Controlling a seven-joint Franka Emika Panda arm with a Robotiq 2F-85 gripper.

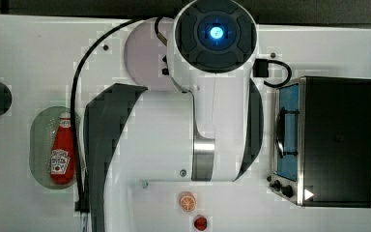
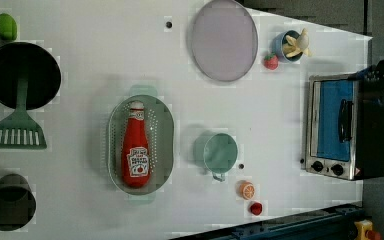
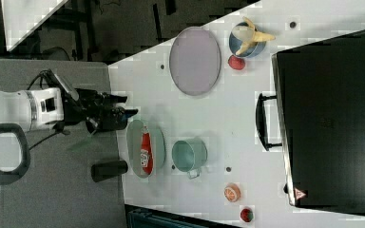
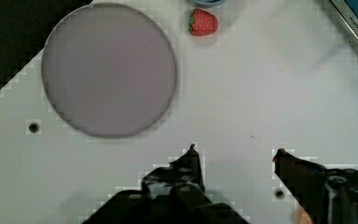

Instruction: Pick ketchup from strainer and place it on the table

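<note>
Bare table (image 2: 105, 65) around strainer (image 2: 166, 131), teal cup (image 2: 220, 152) close on the left view's right, spatula (image 2: 17, 131) opposite

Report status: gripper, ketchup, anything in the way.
Gripper open, empty, above bare table. Ketchup lying in strainer, untouched. Nothing on top of it.

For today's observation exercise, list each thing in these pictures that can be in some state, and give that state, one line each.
ketchup: lying flat in the strainer, cap on.
strainer: upright on the table, holding the ketchup.
teal cup: upright, empty.
grey-lilac plate: flat, empty.
toaster oven: door shut.
blue cup: upright, peeled banana inside.
gripper: fingers open, holding nothing.
</note>
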